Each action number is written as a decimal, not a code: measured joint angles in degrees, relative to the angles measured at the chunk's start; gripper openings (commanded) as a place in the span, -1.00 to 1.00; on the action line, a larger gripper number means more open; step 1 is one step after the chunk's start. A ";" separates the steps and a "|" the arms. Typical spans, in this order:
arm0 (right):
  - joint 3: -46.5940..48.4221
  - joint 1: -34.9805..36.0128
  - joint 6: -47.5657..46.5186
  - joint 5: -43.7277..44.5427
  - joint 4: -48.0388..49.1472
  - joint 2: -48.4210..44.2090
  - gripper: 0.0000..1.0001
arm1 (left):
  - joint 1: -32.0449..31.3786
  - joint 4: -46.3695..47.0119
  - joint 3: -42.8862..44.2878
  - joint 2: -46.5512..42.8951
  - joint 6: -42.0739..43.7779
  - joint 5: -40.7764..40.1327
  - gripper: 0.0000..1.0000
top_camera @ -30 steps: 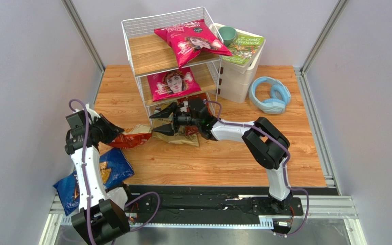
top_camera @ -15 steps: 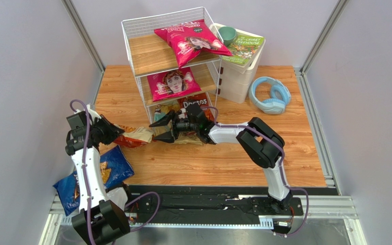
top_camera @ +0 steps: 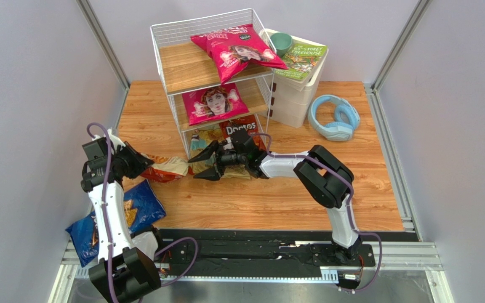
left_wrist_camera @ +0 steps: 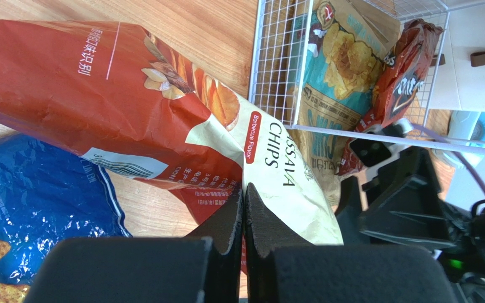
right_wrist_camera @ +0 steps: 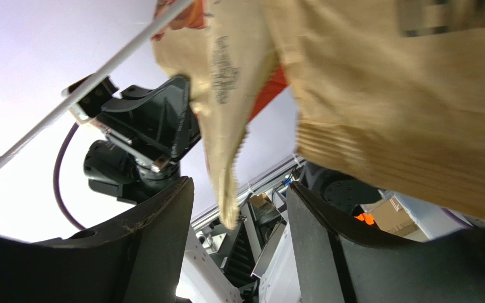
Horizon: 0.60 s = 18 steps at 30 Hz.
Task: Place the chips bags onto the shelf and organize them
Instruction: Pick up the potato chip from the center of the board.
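Left fingers pressed together; right fingers spread wide, arm outstretched.

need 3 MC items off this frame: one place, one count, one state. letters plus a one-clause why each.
1. Where is the blue Doritos bag?
A. On the white drawer unit
B. Hanging from the right fingers
C. At the near-left corner of the table

2. How many magenta bags lie on the shelf?
A. Two
B. One
C. Four

3. What state are the left fingers in?
A. Wide open over bare wood
B. Shut on the orange-and-cream bag
C. Shut on the headphones

Answers:
1 C: the overhead view shows it lying at that corner.
2 A: one is on the top tier and one on the middle tier.
3 B: the left wrist view shows them pinched together on the bag's lower edge.
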 measured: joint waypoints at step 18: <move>7.19 1.57 2.62 0.33 -0.13 5.22 0.22 | 0.00 0.04 0.00 0.22 0.26 0.22 -1.00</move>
